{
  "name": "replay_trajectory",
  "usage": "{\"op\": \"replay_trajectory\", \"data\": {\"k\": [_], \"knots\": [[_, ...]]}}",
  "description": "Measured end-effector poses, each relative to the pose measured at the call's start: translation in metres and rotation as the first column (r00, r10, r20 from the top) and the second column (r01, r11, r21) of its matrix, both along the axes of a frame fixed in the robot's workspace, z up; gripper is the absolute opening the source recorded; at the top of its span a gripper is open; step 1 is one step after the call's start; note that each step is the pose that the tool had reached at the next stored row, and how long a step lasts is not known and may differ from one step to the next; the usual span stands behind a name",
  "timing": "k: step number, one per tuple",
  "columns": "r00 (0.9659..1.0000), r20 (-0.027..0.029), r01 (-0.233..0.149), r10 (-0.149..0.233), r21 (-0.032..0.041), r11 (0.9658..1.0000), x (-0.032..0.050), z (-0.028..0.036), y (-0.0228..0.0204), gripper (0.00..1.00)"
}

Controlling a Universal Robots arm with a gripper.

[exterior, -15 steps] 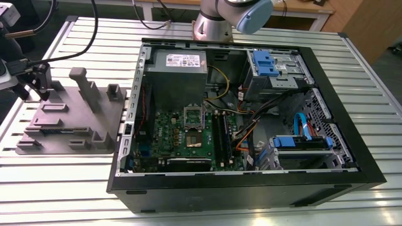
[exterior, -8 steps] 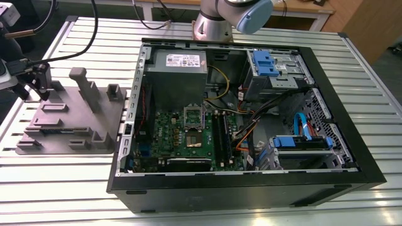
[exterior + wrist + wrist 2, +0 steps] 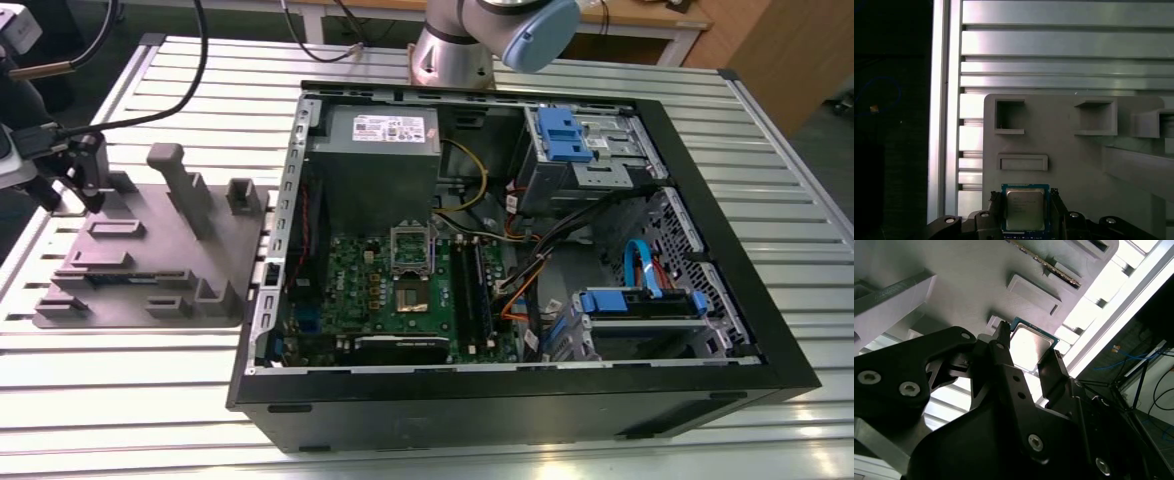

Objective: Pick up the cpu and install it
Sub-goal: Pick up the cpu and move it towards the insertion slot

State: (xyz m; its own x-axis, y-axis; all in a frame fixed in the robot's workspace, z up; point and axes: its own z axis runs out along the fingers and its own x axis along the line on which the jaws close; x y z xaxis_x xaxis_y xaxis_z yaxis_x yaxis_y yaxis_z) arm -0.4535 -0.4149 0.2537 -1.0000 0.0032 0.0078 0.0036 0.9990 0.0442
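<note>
The gripper (image 3: 1025, 195) had its two dark fingers (image 3: 995, 206) closed to the width of the cpu (image 3: 1024, 209). One finger stood against each of two opposite edges, so the chip was held between them. In both wrist views the silvery top of the cpu faced the cameras, with its green border visible around it. The cpu was at the edge of the grey fixture plate (image 3: 1079, 165), just beside a shallow rectangular recess (image 3: 1022, 162). It was already lifted from the plate. In the exterior view the gripper was over this plate, at the exterior view's left, well apart from the open computer case (image 3: 747, 300) on the slatted metal table (image 3: 134, 400).
</note>
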Motion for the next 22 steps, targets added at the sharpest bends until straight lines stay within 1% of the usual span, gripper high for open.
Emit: {"op": "replay_trajectory", "data": {"k": [13, 22], "knots": [[1.0000, 0.0000, 0.000, 0.000, 0.0000, 1.0000, 0.0000, 0.0003, 0.0000, 0.47], [1.0000, 0.0000, 0.000, 0.000, 0.0000, 1.0000, 0.0001, 0.0020, 0.0000, 0.47]]}}
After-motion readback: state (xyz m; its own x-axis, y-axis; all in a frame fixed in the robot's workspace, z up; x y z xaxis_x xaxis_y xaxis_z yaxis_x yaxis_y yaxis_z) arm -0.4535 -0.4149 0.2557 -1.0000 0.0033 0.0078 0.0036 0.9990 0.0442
